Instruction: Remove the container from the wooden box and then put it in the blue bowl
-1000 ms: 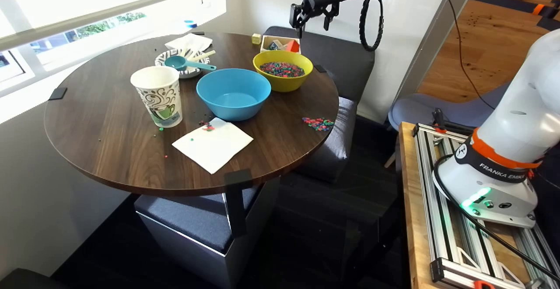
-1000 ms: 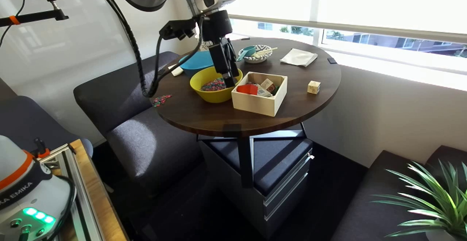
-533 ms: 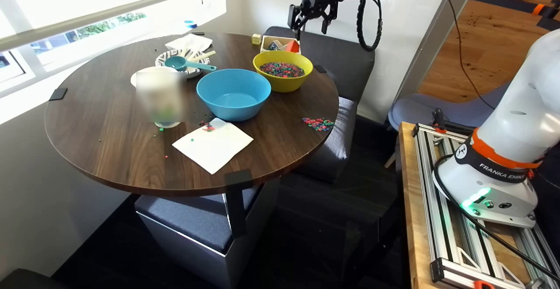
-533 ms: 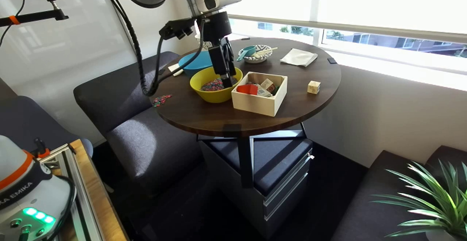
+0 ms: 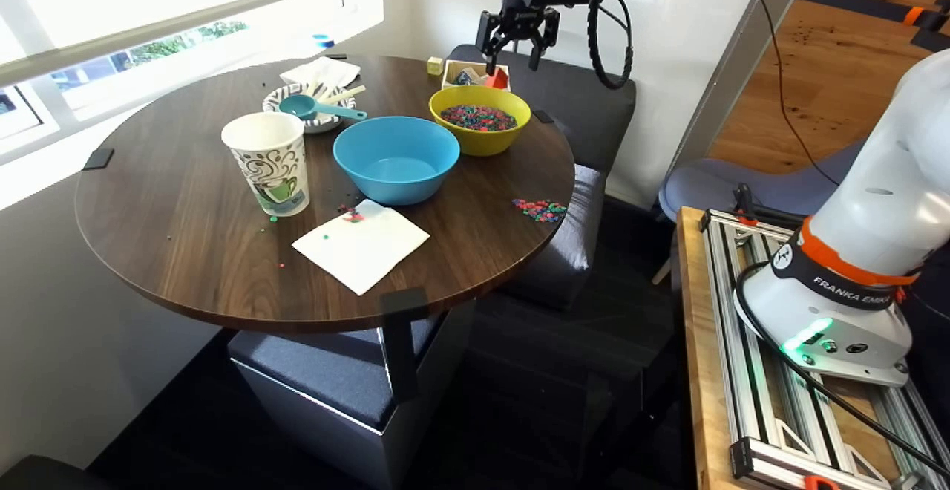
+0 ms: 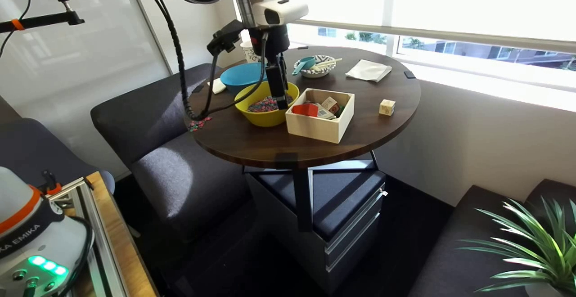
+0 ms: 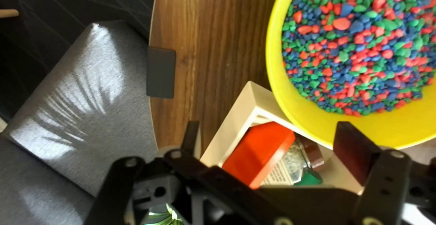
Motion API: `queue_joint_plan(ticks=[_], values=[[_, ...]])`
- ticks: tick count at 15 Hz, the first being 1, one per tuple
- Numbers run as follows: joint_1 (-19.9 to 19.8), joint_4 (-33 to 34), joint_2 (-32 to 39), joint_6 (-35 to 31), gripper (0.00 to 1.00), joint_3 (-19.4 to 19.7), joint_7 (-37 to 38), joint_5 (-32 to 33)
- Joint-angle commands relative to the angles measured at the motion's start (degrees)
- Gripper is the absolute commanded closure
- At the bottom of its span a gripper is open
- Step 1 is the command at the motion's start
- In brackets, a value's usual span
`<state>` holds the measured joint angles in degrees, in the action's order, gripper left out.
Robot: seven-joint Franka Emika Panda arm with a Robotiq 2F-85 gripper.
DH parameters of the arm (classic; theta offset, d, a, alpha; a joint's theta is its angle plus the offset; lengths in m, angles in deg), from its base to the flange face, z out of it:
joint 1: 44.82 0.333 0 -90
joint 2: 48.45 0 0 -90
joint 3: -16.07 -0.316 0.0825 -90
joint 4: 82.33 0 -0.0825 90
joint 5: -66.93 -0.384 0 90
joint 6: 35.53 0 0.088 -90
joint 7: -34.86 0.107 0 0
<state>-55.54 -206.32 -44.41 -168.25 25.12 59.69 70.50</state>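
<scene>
Jaws of your black gripper (image 5: 512,67) stand wide apart, and you hold nothing, near the round yellow bowl (image 5: 484,143) of red, green and blue pebbles (image 7: 354,47). Just beside that bowl sits the pale, open-topped wooden box (image 6: 312,127), where you see an angular orange-red block (image 7: 255,150) and what looks like a small clear container (image 7: 293,160). On the yellow bowl's side away from the box, your smooth round blue bowl (image 5: 397,190) rests on the dark wooden table (image 5: 185,193).
</scene>
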Motion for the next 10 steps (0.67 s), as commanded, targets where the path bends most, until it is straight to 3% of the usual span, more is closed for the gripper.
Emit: queue_joint_plan(ticks=[1, 4, 10], values=[[0.03, 1.72, 1.54, -3.28, 0.0, 0.63, -5.34, -4.13], [-0.07, 3.68, 2.74, -3.91, 0.0, 1.04, -6.73, -4.48], [0.0, 5.16, 5.79, -4.76, 0.0, 1.85, -1.81, -5.55]])
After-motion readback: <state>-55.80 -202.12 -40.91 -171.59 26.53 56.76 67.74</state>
